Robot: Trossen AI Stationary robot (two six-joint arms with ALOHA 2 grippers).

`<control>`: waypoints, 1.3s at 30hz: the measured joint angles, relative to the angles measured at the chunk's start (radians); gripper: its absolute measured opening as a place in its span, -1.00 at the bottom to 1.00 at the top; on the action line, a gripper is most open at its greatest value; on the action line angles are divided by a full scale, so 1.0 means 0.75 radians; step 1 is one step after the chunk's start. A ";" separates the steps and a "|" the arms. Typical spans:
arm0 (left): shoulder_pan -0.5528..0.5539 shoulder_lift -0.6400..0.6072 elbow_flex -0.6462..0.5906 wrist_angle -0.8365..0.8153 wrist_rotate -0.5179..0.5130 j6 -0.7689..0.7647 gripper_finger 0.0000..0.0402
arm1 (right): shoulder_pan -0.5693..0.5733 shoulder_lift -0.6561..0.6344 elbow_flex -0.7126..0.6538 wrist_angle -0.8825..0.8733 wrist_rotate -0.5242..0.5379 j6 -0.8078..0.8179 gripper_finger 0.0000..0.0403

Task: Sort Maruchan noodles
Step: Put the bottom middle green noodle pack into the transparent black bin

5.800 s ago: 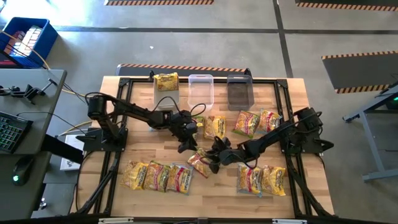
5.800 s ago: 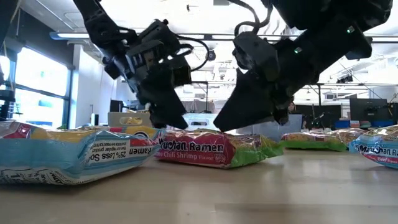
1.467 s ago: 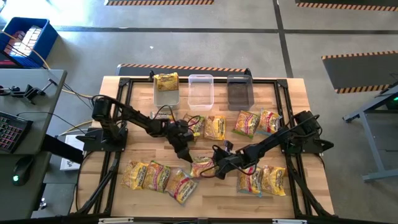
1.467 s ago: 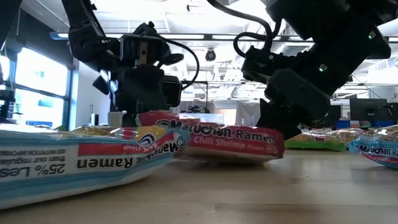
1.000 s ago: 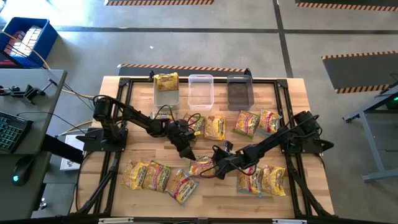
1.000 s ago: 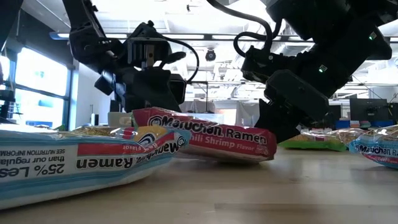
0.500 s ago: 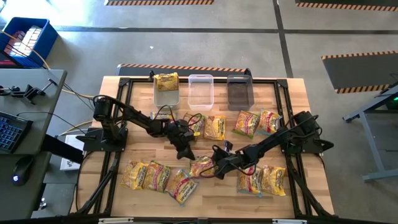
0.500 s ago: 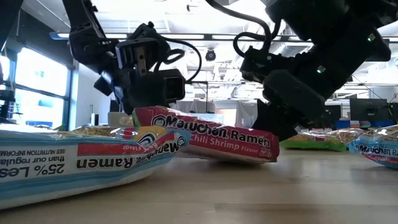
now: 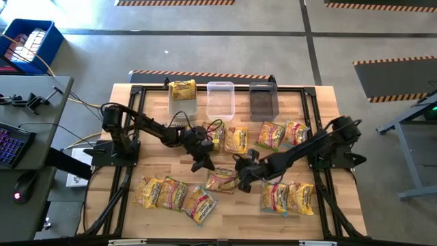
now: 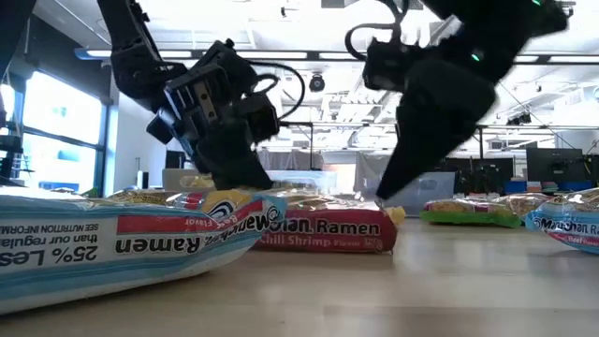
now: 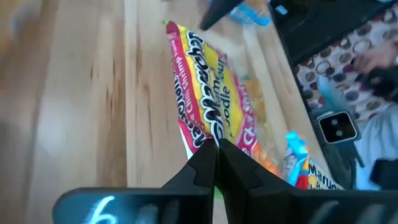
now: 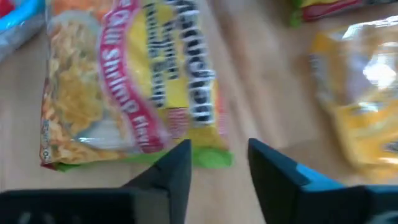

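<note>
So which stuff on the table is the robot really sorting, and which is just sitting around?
For the job:
- Chili Shrimp ramen packet, mid-table between both hands
- other Maruchan ramen packets spread around
- three bins at the far edge; one has a packet inside

Just lying about:
- keyboard and mouse on the side desk
- blue crate on the floor
</note>
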 joint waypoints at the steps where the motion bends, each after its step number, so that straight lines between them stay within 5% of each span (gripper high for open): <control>1: 0.005 -0.012 0.001 0.006 -0.001 0.047 -1.00 | -0.020 -0.030 0.003 -0.020 -0.035 -0.005 -0.16; 9: 0.016 -0.172 0.001 -0.070 -0.132 0.447 -1.00 | -0.260 -0.186 0.003 0.049 -0.444 -0.071 0.21; 14: 0.016 -0.284 0.001 -0.175 -0.263 0.631 -1.00 | -0.421 -0.191 0.003 0.138 -0.686 -0.070 0.27; 23: 0.016 -0.388 0.001 -0.226 -0.379 0.764 -1.00 | -0.603 -0.188 0.003 0.229 -0.922 -0.127 0.27; 39: 0.015 -0.388 0.001 -0.184 -0.458 0.770 -1.00 | -0.625 -0.044 0.003 0.364 -1.025 -0.243 0.19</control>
